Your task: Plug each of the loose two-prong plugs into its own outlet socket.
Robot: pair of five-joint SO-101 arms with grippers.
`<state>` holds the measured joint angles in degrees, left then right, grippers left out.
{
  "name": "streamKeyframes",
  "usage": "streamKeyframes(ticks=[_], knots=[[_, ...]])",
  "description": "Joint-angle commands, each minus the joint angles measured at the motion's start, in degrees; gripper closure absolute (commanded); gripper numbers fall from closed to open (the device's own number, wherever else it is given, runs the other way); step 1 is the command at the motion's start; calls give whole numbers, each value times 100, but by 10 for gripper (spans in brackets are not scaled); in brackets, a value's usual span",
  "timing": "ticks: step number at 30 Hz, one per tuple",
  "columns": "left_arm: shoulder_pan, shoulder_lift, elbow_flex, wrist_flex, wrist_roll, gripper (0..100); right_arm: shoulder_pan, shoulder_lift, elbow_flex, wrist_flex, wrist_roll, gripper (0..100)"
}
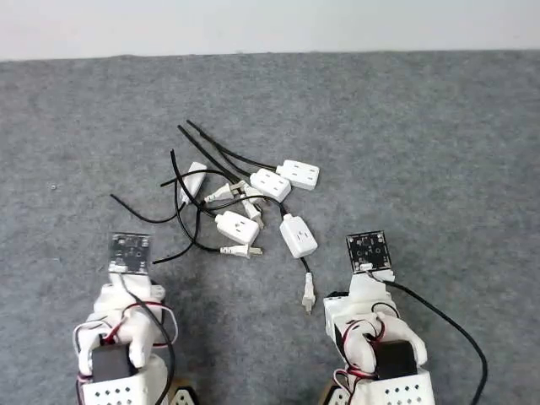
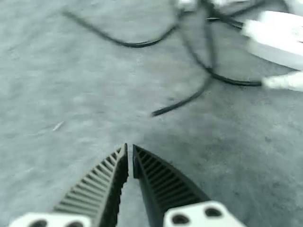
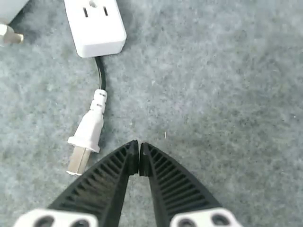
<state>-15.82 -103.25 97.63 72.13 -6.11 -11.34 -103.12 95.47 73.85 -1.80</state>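
White two-prong plug [image 3: 87,135] lies loose on grey carpet [image 3: 227,94], joined by a short black cord [image 3: 100,75] to the nearest outlet socket [image 3: 97,26], with its prongs pointing away from that socket. The right gripper [image 3: 138,150] sits just beside the plug, jaws pressed together and empty. The left gripper [image 2: 130,153] is well apart from the socket and likewise closed. The right gripper would best open wide, pinch the plug's body and leave the prongs clear.

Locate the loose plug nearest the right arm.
High view: the plug lies on the grey mat, just left of the right arm, a short cord joining it to the outlet socket beyond.
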Motion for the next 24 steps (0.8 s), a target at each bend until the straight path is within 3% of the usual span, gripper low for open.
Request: streamKeyframes(ticks=[1,5,9,15,20,24], knots=[[-809,-97,-277,-369,-70,983,4,-92,88,-303,-35,990],[-1345,-88,-110,-1143,-826,878,22,-92,88,-514,-26,990],[-1512,-79,-127,-1925,-70,772,453,-92,88,-690,-35,990],[-818,-70,-655,-1723,308,836,1543,-92,88,-1411,105,991],[9,-62,-1323,-1222,651,880,2000,-92,0,-2273,2075,991],[431,334,-1930,-967,1204,880,2044,-92,-211,-2026,2101,991]])
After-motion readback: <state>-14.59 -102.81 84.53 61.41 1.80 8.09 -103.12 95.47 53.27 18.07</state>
